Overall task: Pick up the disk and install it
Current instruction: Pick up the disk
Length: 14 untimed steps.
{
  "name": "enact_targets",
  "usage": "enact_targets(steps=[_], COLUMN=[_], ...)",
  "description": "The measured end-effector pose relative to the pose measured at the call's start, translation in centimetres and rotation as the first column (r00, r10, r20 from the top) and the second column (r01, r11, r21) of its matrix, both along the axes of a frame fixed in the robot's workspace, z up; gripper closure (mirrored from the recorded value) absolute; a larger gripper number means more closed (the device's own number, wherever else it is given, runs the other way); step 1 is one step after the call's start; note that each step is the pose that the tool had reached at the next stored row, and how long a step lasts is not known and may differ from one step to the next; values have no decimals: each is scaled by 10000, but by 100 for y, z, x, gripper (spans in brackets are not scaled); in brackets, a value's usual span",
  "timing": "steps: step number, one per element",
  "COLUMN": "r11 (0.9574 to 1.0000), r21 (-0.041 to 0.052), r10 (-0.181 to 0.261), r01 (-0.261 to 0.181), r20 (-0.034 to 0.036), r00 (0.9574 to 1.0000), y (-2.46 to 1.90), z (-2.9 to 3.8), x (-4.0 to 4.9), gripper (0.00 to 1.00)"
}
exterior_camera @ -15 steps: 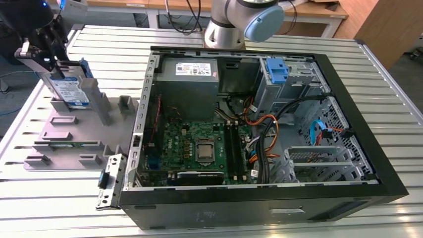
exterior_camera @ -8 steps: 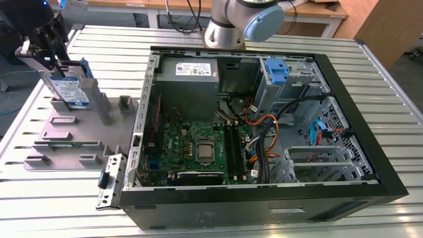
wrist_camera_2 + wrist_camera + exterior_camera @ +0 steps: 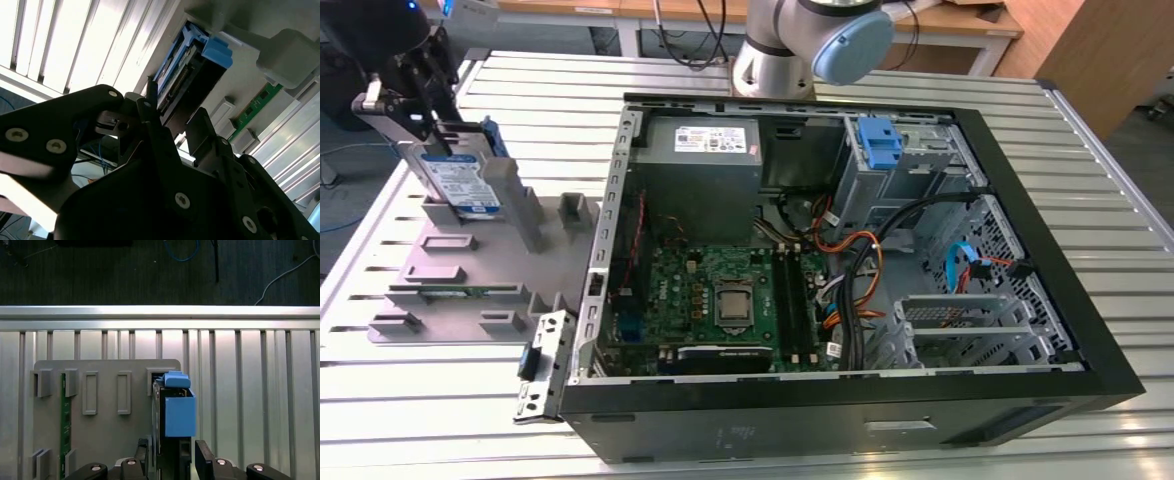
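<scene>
Standing on edge in a slot of the grey holder point(image 3: 454, 275), the disk point(image 3: 464, 185) sits at the holder's corner nearest the table point(image 3: 440, 410) edge on the exterior view's left, well apart from the open computer case point(image 3: 854, 400). The end effector point(image 3: 427, 140) is down over the disk's upper end and straddles its two flat faces. In the first wrist view the end effector point(image 3: 171, 452) flanks the disk point(image 3: 179, 410) closely, but I cannot tell whether it has clamped or merely brackets it.

The drive is probably rigid and dense for its size, with smooth metal faces that could slip under a light pinch. It is likely sensitive to knocks. The broad faces look like the safest hold, clear of the flexible blue tab and the connector end seen in the second wrist view.
</scene>
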<state>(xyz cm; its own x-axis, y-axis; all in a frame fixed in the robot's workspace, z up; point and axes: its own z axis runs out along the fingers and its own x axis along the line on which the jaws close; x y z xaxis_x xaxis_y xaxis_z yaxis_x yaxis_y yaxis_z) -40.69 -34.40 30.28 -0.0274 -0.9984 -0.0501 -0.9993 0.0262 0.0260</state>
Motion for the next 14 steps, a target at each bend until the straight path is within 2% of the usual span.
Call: enact_targets(steps=[6,7,12,13,14], r11=[10000,10000,10000,10000,10000], r21=[0,0,-1,0,0], r10=[0,0,0,0,0], r01=[0,0,0,0,0], r20=[0,0,-2,-1,-1], r00=[10000,10000,10000,10000,10000], y=[0,0,0,0,0], z=[0,0,1,0,0], x=[0,1,1,1,1], gripper=[52,59,60,65,65])
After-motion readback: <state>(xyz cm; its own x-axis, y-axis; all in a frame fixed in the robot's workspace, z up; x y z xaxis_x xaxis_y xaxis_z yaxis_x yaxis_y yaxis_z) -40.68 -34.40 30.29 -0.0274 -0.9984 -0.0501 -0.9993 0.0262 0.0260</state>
